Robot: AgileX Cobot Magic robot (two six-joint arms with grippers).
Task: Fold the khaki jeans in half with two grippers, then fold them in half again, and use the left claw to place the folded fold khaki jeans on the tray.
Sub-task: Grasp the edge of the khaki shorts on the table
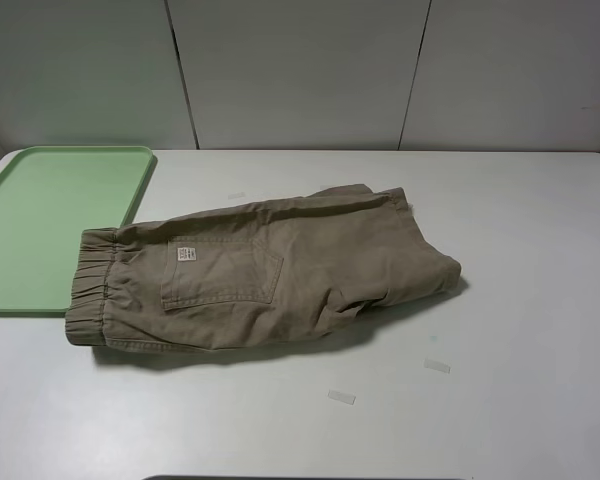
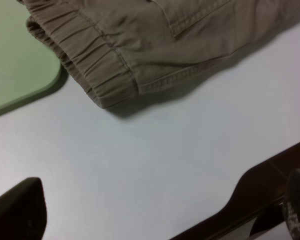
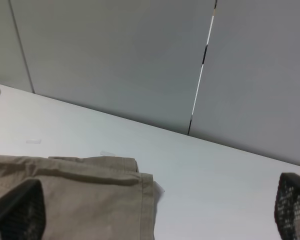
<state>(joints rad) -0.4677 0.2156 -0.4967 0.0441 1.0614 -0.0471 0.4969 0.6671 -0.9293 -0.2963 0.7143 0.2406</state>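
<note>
Exterior high: khaki jeans (image 1: 270,270) lie folded, waistband overlapping tray (image 1: 50,220) corner.

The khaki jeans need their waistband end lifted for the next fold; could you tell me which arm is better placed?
Left. The left gripper, open, looks at the gathered waistband of the khaki jeans beside the tray; the right gripper, also open, faces the hem end instead.

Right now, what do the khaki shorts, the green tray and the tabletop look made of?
Knee-length khaki shorts: woven cotton-like cloth, matte; stitched seams, gathered elastic waistband. Flat mint-green rectangular tray: likely plastic, smooth; moulded rim, rounded corners. White tabletop: smooth, matte, possibly laminate; can't confirm.
</note>
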